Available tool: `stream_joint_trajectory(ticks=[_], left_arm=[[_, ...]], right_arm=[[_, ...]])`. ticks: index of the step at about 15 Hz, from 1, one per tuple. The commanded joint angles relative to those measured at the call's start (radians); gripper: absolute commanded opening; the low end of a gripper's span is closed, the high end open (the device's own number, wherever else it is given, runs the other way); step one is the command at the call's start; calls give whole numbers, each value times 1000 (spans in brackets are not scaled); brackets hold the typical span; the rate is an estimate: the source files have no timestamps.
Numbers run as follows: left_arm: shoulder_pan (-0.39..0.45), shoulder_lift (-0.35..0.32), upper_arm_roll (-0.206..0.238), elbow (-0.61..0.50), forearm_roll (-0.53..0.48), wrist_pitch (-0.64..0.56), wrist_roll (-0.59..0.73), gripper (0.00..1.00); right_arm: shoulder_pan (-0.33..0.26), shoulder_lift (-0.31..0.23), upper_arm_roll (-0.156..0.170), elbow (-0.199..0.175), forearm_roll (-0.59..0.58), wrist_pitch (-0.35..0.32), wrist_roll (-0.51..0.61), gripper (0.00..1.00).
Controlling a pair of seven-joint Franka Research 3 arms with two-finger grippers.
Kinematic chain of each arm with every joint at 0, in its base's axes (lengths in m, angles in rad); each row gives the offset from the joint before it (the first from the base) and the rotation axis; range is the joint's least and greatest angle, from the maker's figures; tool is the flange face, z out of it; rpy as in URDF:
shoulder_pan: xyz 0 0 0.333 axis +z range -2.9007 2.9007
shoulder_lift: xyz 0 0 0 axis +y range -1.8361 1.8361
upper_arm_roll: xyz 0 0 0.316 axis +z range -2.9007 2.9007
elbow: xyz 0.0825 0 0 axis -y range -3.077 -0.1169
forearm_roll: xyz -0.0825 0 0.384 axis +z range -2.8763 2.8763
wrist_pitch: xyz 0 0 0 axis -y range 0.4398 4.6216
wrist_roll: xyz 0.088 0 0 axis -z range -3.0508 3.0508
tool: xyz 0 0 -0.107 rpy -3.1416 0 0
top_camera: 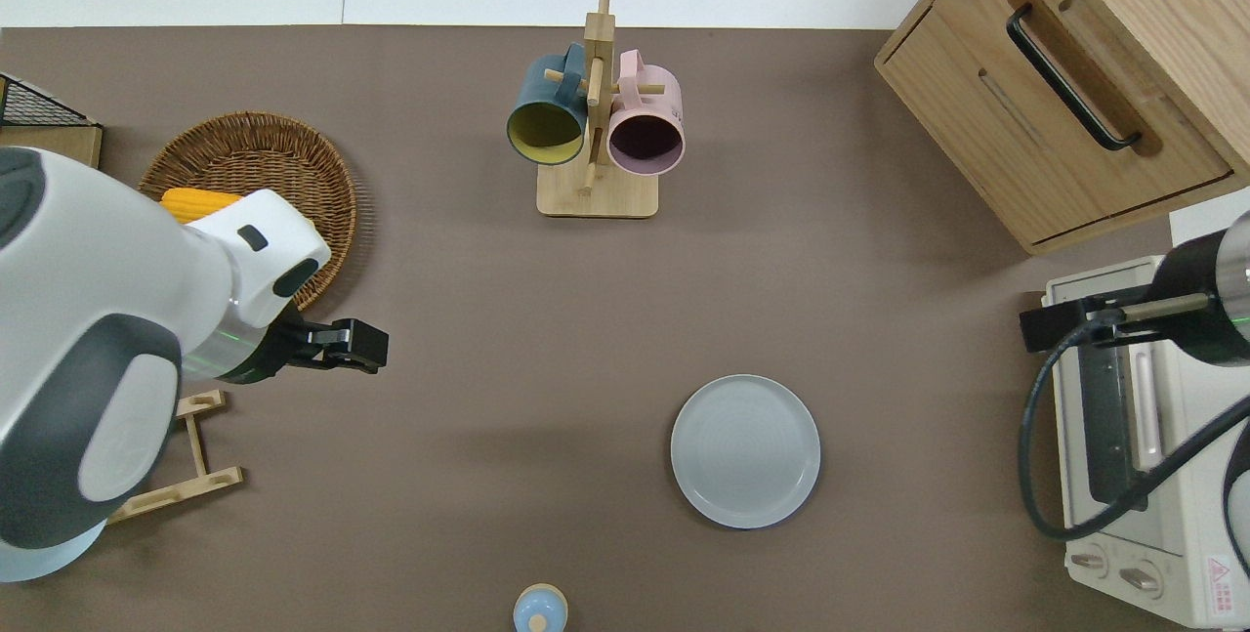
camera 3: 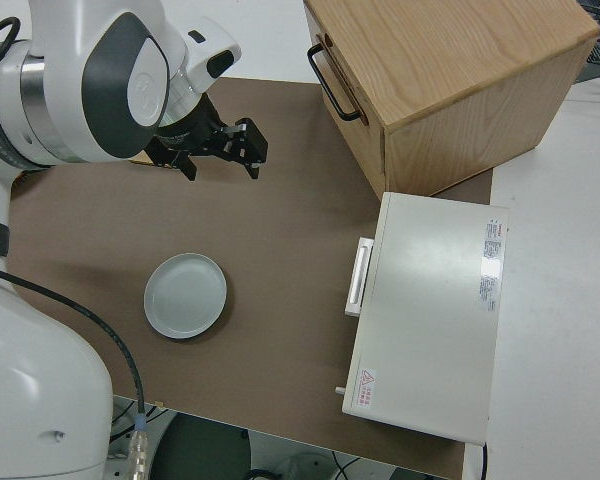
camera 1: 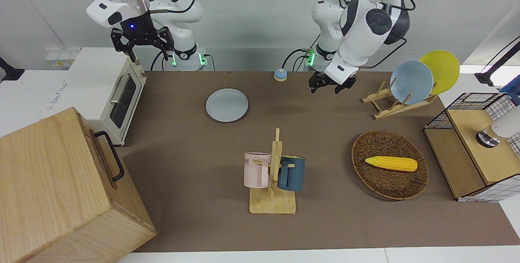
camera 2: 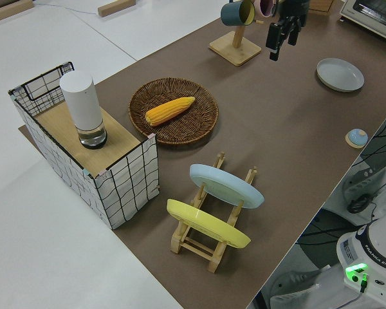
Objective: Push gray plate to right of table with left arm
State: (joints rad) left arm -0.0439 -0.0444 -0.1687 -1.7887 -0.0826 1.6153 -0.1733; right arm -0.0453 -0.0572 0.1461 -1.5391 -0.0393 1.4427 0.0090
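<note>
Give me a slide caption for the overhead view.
Left gripper hangs over bare table beside the wicker basket, apart from the gray plate.

The table (top_camera: 469,319) looks brown, flat and not shiny. The gray plate (top_camera: 745,451) looks smooth and a little shiny, like china. The left arm (camera 1: 365,31) has a hard, white, shiny shell like plastic, and the left gripper (top_camera: 356,344) looks like black plastic. Just beside this gripper, the basket (top_camera: 322,183) is rough and woven. The mug rack (top_camera: 596,192) is plain, pale wood.
</note>
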Motion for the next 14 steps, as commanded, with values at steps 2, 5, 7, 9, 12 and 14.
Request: stream_joint_trajectory(ticks=[2,5,7,9,12,14], left_arm=[[33,3,-5,138,87,-107,15,991],[33,3,-2,215,118,-147,20,991],[33,3,-2,216,116,-149,12,991],[33,3,-3,216,113,-149,9,991],[33,3,-2,219,113,-147,9,991],[33,3,15,221,112,-149,11,991]], right_arm=[[-7,-7,3,-4,1,-7,-15,996],[-7,-7,3,-4,1,-7,-15,996],[-7,-7,3,-4,1,-7,-15,996],[-7,-7,3,-4,1,-7,-15,996],[-7,-7,3,-4,1,-7,-15,996],[-7,-7,3,-4,1,-7,-15,996]])
